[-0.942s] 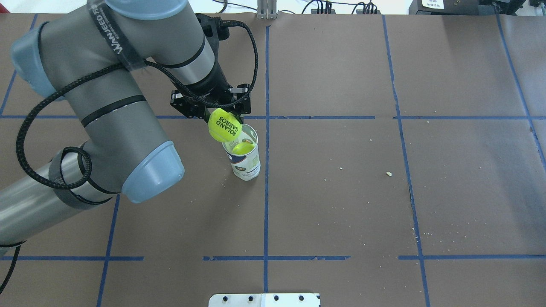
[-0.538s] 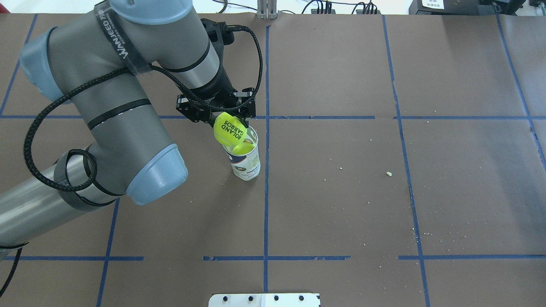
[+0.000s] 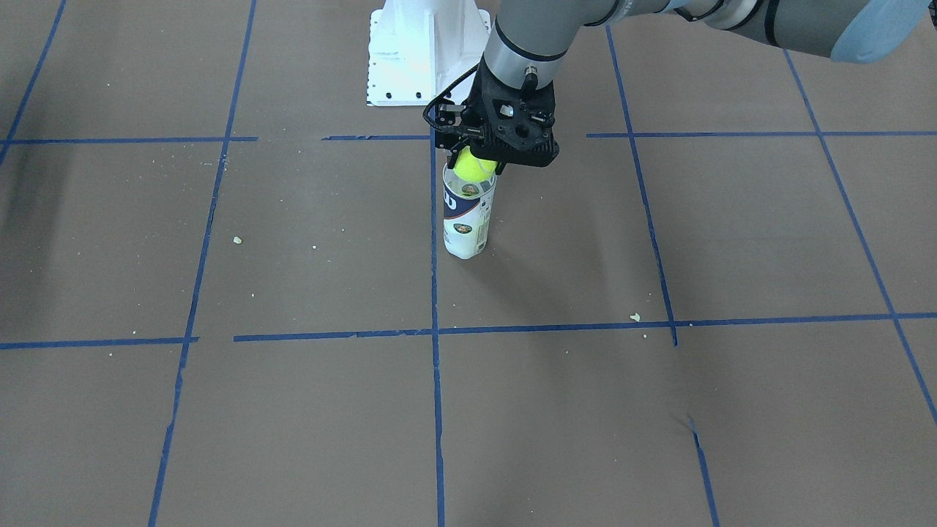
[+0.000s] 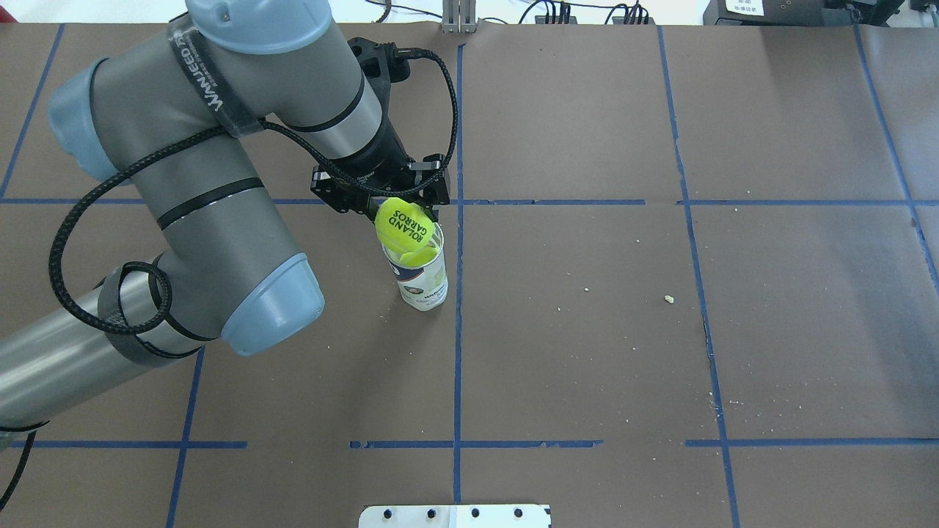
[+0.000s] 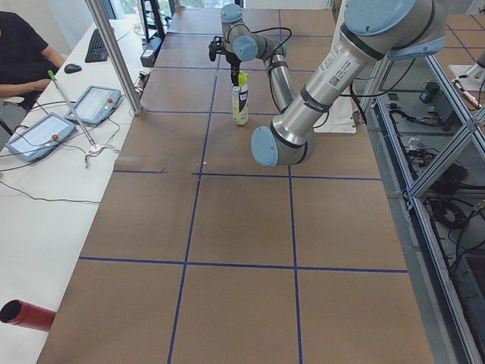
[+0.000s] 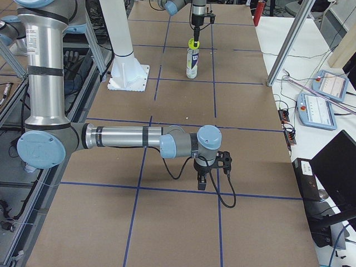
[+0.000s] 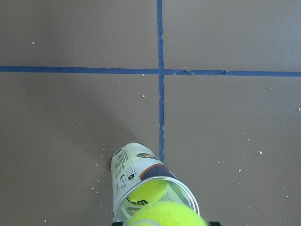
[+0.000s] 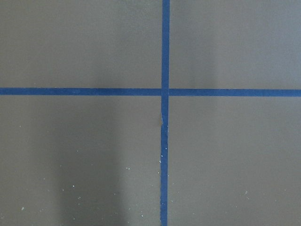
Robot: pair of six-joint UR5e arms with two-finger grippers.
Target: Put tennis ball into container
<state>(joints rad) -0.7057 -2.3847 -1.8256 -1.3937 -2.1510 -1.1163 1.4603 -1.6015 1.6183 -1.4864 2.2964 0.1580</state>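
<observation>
My left gripper (image 4: 402, 218) is opening around a fluorescent yellow-green tennis ball (image 4: 403, 226) printed ROLAND GARROS. It has the ball just over the open mouth of the container (image 4: 423, 284), a clear can with a white and navy label standing upright. From the front, the ball (image 3: 474, 167) sits at the rim of the can (image 3: 464, 219). A second ball (image 7: 143, 193) lies inside the can (image 7: 134, 165). My right gripper (image 6: 210, 177) hangs low over bare table far from the can; I cannot tell whether it is open or shut.
The white robot base (image 3: 424, 51) stands behind the can. Blue tape lines (image 4: 458, 330) grid the brown table cover. Small crumbs (image 3: 635, 317) are scattered about. Tablets (image 5: 38, 135) and a person sit at a side desk.
My left gripper has shifted the ball a little to the right at the can's mouth. The can has not moved.
</observation>
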